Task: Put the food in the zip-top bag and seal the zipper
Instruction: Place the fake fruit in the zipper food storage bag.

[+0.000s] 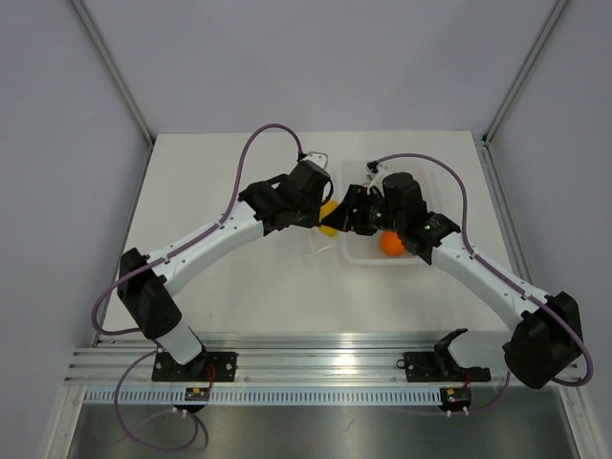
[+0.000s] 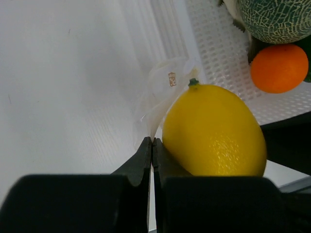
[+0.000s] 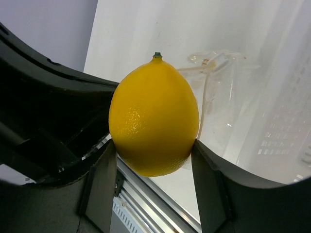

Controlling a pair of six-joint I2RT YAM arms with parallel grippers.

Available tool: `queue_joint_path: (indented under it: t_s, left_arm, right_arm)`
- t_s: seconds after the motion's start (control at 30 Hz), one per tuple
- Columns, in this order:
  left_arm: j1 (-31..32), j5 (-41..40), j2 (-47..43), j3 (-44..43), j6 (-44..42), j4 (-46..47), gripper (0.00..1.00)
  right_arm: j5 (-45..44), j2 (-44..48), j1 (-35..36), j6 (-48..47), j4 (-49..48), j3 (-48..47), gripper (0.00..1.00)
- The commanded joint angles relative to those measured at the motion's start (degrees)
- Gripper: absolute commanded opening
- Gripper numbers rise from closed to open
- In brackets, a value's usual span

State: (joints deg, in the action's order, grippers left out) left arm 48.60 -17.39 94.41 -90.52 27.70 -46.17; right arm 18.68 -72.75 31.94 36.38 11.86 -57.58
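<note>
Clenched in the right jaws by both flanks — a yellow lemon (image 3: 153,116), green stem nub pointing away, held off the surface (image 1: 239,277). Pinched tight in the left jaws — an edge of the zip-top bag (image 2: 163,92), just beside the lemon. Beyond, in the clear tray (image 2: 218,63): an orange (image 2: 278,68) beside a netted melon (image 2: 277,19).

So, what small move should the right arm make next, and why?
Probably ease the lemon toward the mouth of the zip-top bag: the right gripper grips it, and the left gripper pinches the bag's edge right beside it.
</note>
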Motion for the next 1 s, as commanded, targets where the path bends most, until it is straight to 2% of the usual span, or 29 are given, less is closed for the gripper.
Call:
queue_joint_path:
  t_s: [0.0,0.5,0.73,0.77,0.87,0.9,0.97]
  left_arm:
    - [-0.4,6.0,-3.7,1.8,1.1,5.8,0.0]
    - [-2.5,11.6,-4.7,3.2,2.3,8.7,0.0]
    - [-2.7,15.1,-4.3,3.6,2.9,11.0,0.0]
    - [-2.7,15.5,-4.2,3.7,3.1,11.2,0.0]
    - [-2.8,16.4,-4.3,3.8,3.2,11.6,0.0]
    - [-2.8,16.9,-4.3,3.8,3.2,11.8,0.0]
    - [-2.8,17.0,-4.6,3.8,3.1,12.0,0.0]
  right_arm:
    - [0.6,-0.2,0.7,0.4,-2.4,-0.2,0.35]
    - [-2.2,-5.1,0.8,-6.6,10.8,-6.0,0.36]
    - [-0.9,-7.5,1.0,-7.9,11.4,-7.9,0.4]
    - [-0.7,-7.8,1.0,-7.9,11.3,-8.0,0.41]
    - [-0.5,-8.7,1.5,-8.5,11.6,-9.1,0.55]
    - [-0.5,-9.0,1.5,-8.7,11.9,-9.6,0.64]
    - [-0.6,-9.6,1.5,-9.0,12.0,-9.9,0.66]
